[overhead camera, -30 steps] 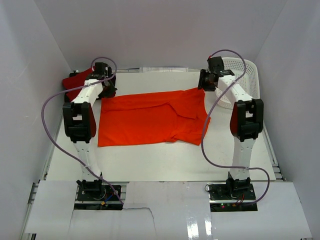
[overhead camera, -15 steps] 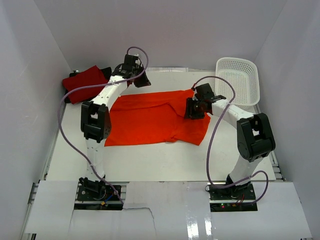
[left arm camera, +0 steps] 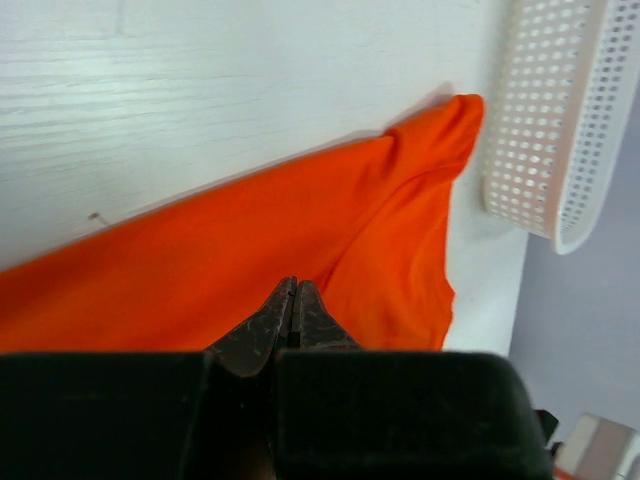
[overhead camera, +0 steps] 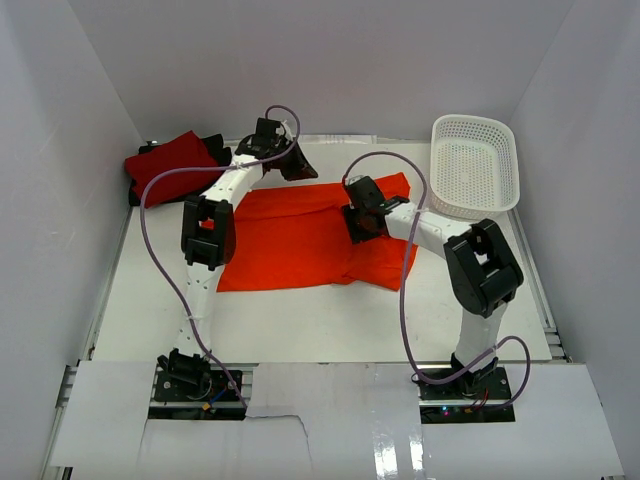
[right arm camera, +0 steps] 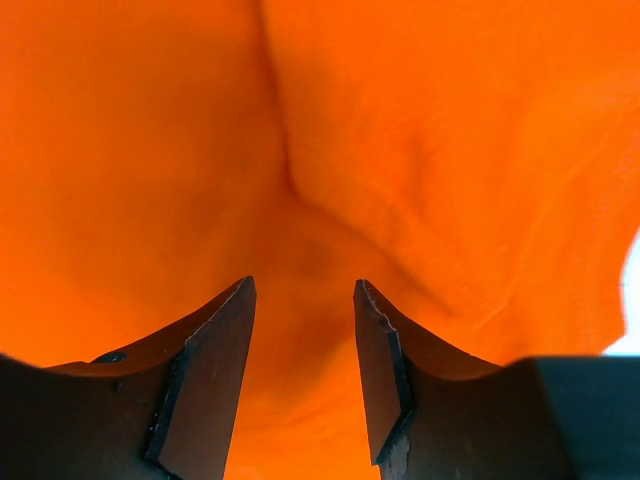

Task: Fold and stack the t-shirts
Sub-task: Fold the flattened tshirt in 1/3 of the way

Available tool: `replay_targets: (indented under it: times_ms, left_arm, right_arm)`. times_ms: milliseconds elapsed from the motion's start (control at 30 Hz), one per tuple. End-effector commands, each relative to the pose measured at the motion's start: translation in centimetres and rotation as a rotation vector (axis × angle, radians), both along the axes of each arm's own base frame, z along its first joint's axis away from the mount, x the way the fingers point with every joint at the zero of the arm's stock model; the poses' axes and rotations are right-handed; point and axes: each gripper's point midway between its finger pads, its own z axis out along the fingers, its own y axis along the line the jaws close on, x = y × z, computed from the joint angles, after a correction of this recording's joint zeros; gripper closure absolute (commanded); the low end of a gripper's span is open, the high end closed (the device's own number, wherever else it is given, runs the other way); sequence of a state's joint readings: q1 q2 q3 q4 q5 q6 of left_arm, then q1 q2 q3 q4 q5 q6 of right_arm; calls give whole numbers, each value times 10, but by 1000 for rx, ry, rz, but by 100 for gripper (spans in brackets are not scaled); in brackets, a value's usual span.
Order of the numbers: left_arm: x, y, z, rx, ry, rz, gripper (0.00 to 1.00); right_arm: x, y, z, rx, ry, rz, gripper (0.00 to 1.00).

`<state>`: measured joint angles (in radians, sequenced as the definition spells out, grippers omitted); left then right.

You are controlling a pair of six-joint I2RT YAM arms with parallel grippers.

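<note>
Top external shows the orange t-shirt (overhead camera: 290,240) lying spread out. The left gripper (left arm camera: 294,298), closed tight, sits at its far edge. The right gripper (right arm camera: 303,335), jaws apart, hovers over its right half.

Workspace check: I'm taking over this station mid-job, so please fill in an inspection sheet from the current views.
Surface: white table, no spills seen.
Job's things: orange shirt spread mid-table, creased at its right end; red shirt folded at the far left corner, black cloth showing beside it.
Clutter: white basket at the far right, nothing seen inside.
Grippers: left gripper shut, over the orange shirt's far edge; right gripper open, low over a crease in that shirt.
Cables: a purple left cable and right cable loop off the arms, no snag seen.
Surroundings: white walls on three sides.
</note>
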<state>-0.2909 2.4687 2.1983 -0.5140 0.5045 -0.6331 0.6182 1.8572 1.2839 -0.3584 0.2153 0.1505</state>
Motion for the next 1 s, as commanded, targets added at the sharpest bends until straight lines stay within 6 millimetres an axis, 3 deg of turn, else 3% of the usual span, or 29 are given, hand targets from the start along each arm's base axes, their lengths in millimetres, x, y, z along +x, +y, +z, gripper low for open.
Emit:
replay_targets:
  times_ms: [0,67,200,333,600,967]
  left_arm:
    - [-5,-21,41,-130,-62,-76,97]
    - [-8,-27,46,-161,-54,-94,96]
    - [-17,-36,47,-232,-7,-124,96]
    - [-25,-39,26,-260,59,-128,97]
    - [-43,-45,-10,-345,185,-132,99]
    - [-59,-39,-36,-330,243,-126,100]
  right_arm:
    - [28,-7,18,-146,-138,-30,50]
    - [36,-5,24,-188,-167,-31,50]
    - [46,1,18,-244,-182,-17,51]
    - [56,10,20,-248,-206,-8,51]
    - [62,14,5,-264,-190,-2,54]
    - [63,17,-6,-260,-172,3,60]
